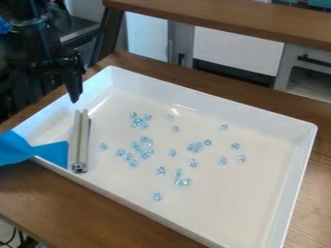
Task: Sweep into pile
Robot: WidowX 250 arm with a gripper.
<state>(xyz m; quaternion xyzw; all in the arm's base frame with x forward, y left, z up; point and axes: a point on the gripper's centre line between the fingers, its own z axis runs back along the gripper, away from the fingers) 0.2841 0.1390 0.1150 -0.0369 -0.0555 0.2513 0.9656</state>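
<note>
so, one claw (75, 97) hangs at the tray's left end, its tip showing just past the far end of the bar, with a narrow gap between them in the view; whether it is spread or pressed together, i cannot tell. one white tray (213, 97) sits on one brown wooden table (315, 203), at a slant, and carries thirty or so pale blue beads (160, 170); the exact total is hard to fix, since some bunch up.

by count, eleven beads lie singly: one toward the left end near the bar, two right of the far group, one in the middle, one below the middle, one nearest the near edge, and five spread over the right half. the rest sit in four groups: about five toward the far left, about nine left of the middle, three or so right of the middle, and three toward the near edge. so they are scattered, not in one pile.

one metal bar (79, 140) lies inside the tray by its left end, away from the beads, its square end close to the near edge. one blue cloth (50, 152) comes in from the left of the view, crosses the tray's left corner and ends just beside the bar. behind the table are one wooden shelf (236, 19) and, under it, white and grey fronts (237, 49).
</note>
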